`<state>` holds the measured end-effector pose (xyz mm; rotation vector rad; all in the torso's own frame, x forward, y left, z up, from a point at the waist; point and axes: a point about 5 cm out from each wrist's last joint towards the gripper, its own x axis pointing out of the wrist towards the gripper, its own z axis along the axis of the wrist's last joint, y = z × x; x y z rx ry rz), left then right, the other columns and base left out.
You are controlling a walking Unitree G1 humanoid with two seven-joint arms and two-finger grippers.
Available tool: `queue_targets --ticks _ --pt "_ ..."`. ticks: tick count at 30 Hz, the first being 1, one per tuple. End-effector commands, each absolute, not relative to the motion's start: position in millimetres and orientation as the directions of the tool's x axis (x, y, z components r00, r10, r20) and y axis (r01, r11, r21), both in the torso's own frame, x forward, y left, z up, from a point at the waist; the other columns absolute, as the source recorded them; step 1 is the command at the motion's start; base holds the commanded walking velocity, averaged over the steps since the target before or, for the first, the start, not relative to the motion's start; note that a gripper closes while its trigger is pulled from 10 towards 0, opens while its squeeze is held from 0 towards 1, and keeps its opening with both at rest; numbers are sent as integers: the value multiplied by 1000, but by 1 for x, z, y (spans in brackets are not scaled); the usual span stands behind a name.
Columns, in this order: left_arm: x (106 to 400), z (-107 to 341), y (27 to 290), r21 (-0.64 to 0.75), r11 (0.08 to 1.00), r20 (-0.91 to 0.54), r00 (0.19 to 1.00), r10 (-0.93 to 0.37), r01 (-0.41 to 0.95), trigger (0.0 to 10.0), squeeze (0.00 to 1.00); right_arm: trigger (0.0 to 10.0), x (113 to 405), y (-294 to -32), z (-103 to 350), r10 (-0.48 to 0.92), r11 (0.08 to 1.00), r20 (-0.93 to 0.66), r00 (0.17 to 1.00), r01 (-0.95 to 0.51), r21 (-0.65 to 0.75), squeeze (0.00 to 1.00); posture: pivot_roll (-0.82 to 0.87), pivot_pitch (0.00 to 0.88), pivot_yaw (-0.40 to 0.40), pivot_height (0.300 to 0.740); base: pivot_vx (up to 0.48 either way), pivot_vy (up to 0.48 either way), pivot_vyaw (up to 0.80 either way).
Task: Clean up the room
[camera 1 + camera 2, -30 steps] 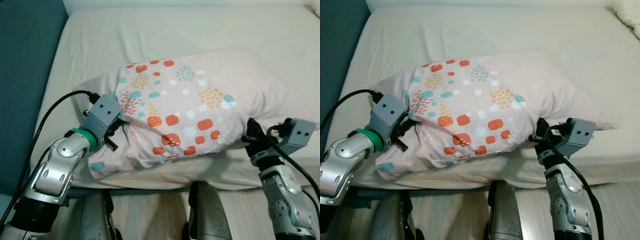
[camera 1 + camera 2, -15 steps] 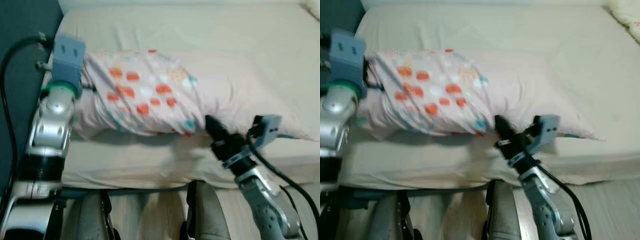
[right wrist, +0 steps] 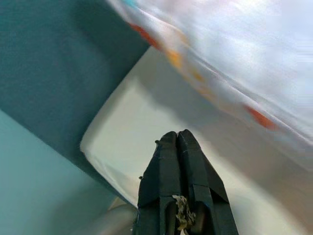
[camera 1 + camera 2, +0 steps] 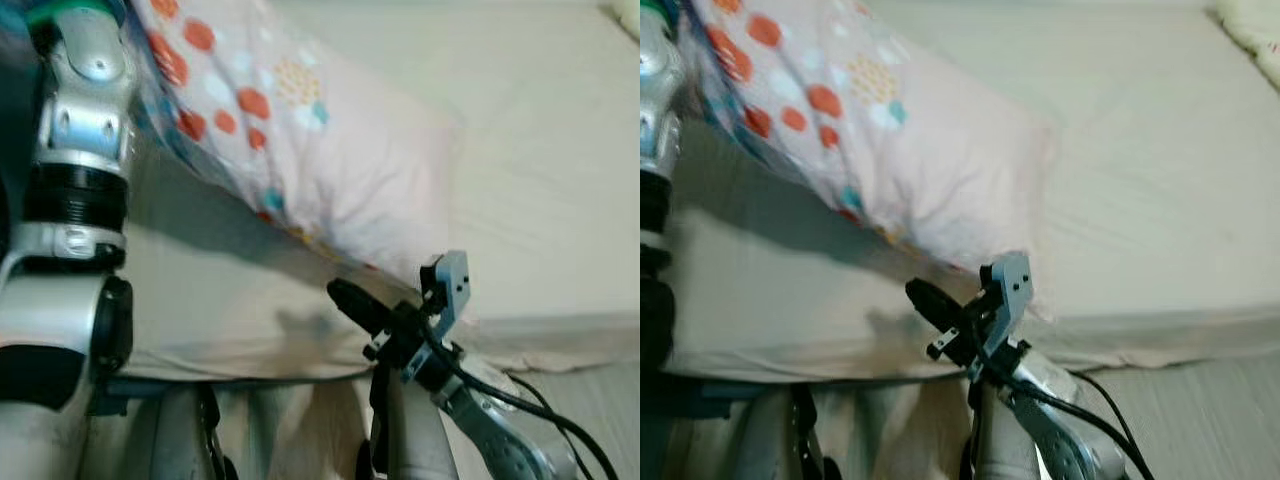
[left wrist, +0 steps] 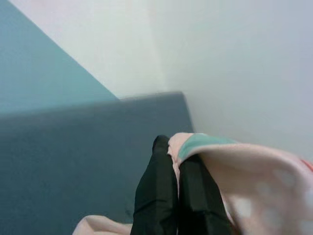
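Head stereo pair looked forward and down from above the bed (image 4: pixel 560 180), close in; the near mattress edge and a strip of floor ran along the bottom. Both eyes shared the same scene: the patterned pillow (image 4: pixel 300 140) at upper left, the left arm (image 4: pixel 75 190) along the left edge, and the right gripper (image 4: pixel 930 300) low centre, shifted sideways between the two. Left wrist cam looked along its own black fingers (image 5: pixel 156 196), facing a blue headboard (image 5: pixel 73 161) and pale wall, with pillow fabric right at the lens. Right wrist cam looked along its own fingers (image 3: pixel 183 171) at the mattress corner, the pillow close overhead, blurred.
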<state>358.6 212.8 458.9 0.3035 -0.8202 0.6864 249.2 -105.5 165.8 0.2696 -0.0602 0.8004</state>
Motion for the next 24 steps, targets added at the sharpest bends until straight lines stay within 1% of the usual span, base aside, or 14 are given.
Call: queue_targets --ticks 1,6,10,11,13,16,17,18,19,20,21,22,23,24 --pt "332 495 222 -156 696 834 284 473 -701 0 0 10000 248 -110 159 687 686 118 717 -693 223 0 -27 163 34 536 0 0 0" --pt "299 532 235 -318 565 874 -4 486 -761 0 0 10000 251 -113 157 664 709 108 740 -669 223 0 -29 160 34 536 0 0 0" --pt "293 538 233 -327 540 887 -55 458 -775 0 0 10000 251 -114 157 656 715 108 747 -662 225 0 -29 166 29 536 0 0 0" --pt "294 539 229 -322 556 898 -61 436 -767 0 0 10000 251 -114 156 655 717 107 748 -659 226 0 -29 166 29 536 0 0 0" --pt "307 536 219 -225 621 914 58 401 -751 0 0 10000 252 -114 155 652 719 104 751 -656 228 0 -26 167 26 536 0 0 0" --pt "311 535 216 -201 637 916 88 392 -745 0 0 10000 252 -114 155 652 720 103 752 -655 229 0 -26 167 26 536 0 0 0" --pt "335 519 202 -15 669 911 266 315 -743 0 0 10000 253 -115 154 646 724 102 756 -650 230 0 -26 167 26 536 0 0 0" --pt "335 519 202 -15 669 911 266 315 -743 0 0 10000 253 -115 154 646 724 102 756 -650 230 0 -26 167 26 536 0 0 0" --pt "352 501 192 108 688 884 386 264 -718 3961 0 10000 254 -115 154 639 731 102 763 -643 230 0 -27 172 31 536 0 0 0" --pt "372 477 182 259 704 824 531 196 -662 10000 0 10000 254 -115 154 629 738 102 770 -634 233 0 -32 175 31 536 0 0 0" --pt "372 477 182 259 704 824 531 196 -662 10000 0 10000 254 -115 154 629 738 102 770 -634 233 0 -32 175 31 536 0 0 0" --pt "382 457 180 320 705 777 601 188 -633 10000 0 10000 254 -116 154 621 744 102 777 -625 237 0 -32 181 32 536 0 0 0" --pt "382 457 180 320 705 777 601 188 -633 10000 0 10000 254 -116 154 621 744 102 777 -625 237 0 -32 181 32 536 0 0 0" --pt "389 438 185 357 705 732 653 198 -613 10000 0 10000 253 -117 152 615 748 97 783 -618 242 0 -32 181 32 536 0 0 0"
